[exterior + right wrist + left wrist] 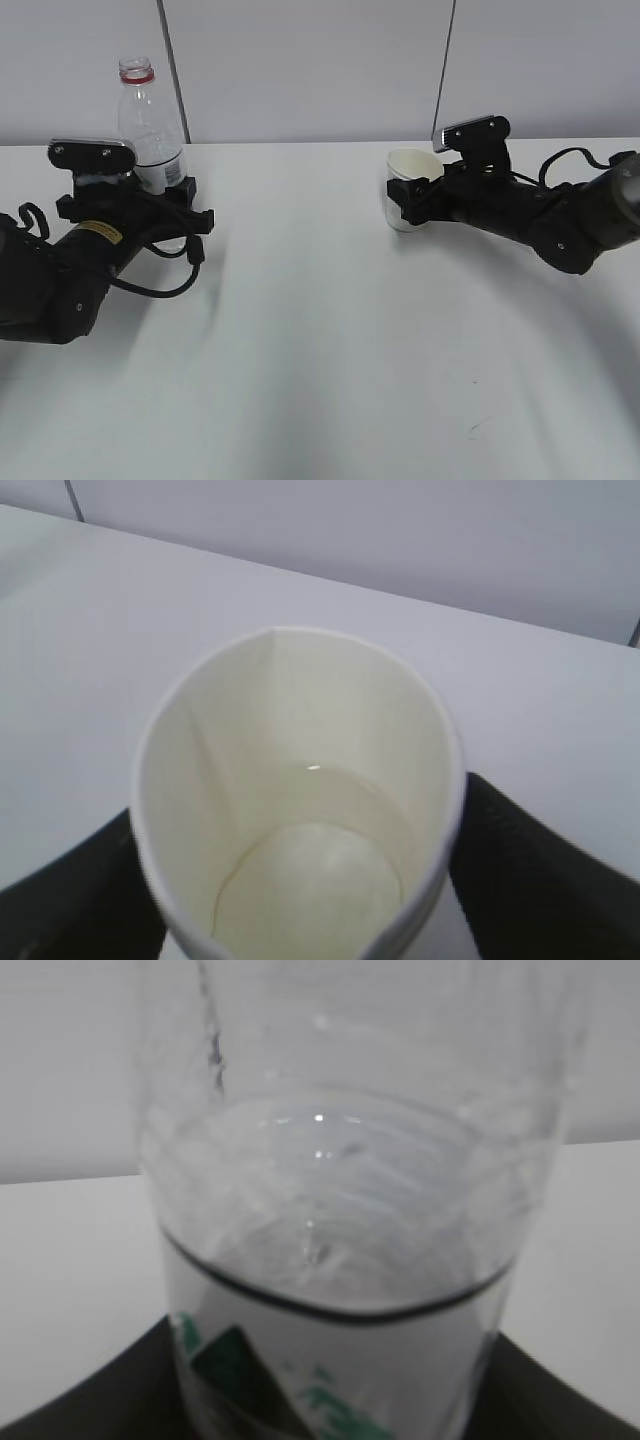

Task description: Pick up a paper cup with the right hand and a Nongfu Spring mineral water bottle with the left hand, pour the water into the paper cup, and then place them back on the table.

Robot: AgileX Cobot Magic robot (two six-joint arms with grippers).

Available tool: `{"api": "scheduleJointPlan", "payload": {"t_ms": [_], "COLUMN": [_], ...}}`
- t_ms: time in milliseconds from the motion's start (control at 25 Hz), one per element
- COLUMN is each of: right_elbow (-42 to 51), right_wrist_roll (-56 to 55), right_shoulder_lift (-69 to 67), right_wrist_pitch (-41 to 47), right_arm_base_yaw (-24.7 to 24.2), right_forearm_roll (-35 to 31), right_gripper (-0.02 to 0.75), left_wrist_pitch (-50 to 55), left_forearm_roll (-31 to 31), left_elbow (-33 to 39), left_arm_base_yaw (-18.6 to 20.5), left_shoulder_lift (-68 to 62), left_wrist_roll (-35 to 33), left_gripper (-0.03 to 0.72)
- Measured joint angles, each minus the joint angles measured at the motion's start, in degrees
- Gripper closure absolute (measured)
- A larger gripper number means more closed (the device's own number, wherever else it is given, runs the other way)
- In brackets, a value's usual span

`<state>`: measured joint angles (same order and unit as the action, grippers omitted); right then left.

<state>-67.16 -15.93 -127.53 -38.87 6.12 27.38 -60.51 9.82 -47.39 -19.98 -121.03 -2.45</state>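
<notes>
The left arm [60, 270] lies low along the table, reaching in from the left edge, its yellow sticker facing up and cables looping beside the wrist. Its gripper [165, 200] points away from the camera, grey block on top, jaws set either side of the bottle [150, 125] and closed against it. The right arm [560, 215] comes in from the right edge, also low and nearly level, forearm angled toward the middle. Its gripper [410, 200] points left, grey block tilted on top, fingers [520, 860] opening on both sides of the cup [300, 800].
</notes>
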Motion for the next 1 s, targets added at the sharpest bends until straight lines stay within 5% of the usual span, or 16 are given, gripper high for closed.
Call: {"api": "scheduleJointPlan", "payload": {"t_ms": [1000], "right_elbow": [3.6], "right_wrist_roll": [0.1], "right_shoulder_lift": [0.2], "right_wrist_pitch": [0.0], "right_arm_base_yaw": [0.0], "right_forearm_roll": [0.0], "right_gripper": [0.146], "left_wrist_pitch": [0.0], "left_forearm_roll": [-0.1], "left_elbow": [0.0], "left_arm_base_yaw": [0.0], "left_shoulder_lift": [0.0], "left_wrist_roll": [0.0], "left_gripper": [0.278]}}
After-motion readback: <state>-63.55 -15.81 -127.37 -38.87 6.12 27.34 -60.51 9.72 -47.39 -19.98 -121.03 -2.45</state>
